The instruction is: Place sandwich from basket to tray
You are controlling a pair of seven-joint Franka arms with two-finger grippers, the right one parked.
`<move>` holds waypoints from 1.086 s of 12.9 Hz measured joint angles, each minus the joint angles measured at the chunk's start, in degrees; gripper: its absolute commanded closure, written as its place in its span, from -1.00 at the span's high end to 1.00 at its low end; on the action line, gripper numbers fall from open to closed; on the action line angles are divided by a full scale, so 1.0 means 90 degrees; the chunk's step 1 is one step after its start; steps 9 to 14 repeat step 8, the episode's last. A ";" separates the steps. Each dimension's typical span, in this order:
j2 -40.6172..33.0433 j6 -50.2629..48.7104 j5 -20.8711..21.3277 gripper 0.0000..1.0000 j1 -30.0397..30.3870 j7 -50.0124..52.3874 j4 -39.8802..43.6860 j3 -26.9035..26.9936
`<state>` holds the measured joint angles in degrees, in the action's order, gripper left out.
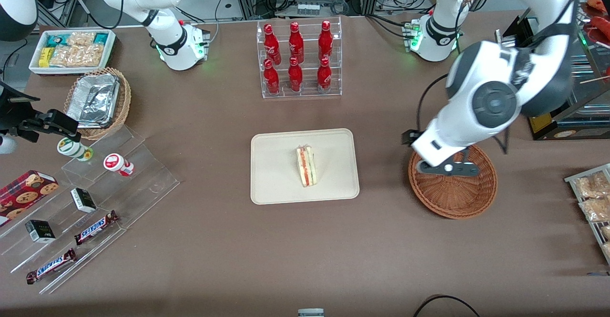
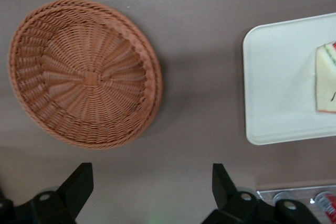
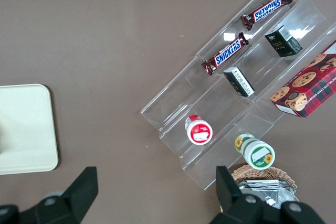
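Judging progress: the sandwich (image 1: 305, 166) lies on the tray (image 1: 276, 183), near its middle, so the placing looks done.
Sandwich: lying with its layered edge up, well inside the tray's low rim and clear of every corner.
Basket: the basket (image 1: 457, 198) sits empty toward the working arm's end of the surface (image 1: 214, 240), well apart from the tray.
Tool: the tool (image 2: 152, 187) hangs above the basket's rim, fingers spread wide and holding nothing; the wrist view shows bare table between them.
Step in hand: likely pulling away; best done by staying high, so the fingers stay off the woven rim.
Edges: nothing is close under the tool.
Open room: bare surface lies between basket and tray and nearer the front camera; the bottle rack (image 1: 299, 59) stands farther from the camera than the tray, out of the way.
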<state>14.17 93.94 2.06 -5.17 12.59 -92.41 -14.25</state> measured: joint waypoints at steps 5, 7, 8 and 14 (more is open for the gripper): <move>-0.0850 -0.0728 -0.0047 1.00 0.0966 -0.1473 -0.0329 0.0019; -0.1257 -0.0999 -0.0057 1.00 0.1125 -0.1662 -0.0397 0.0111; -0.1403 -0.1070 -0.0059 1.00 0.1125 -0.1684 -0.0406 0.0188; -0.1403 -0.1070 -0.0059 1.00 0.1125 -0.1684 -0.0406 0.0188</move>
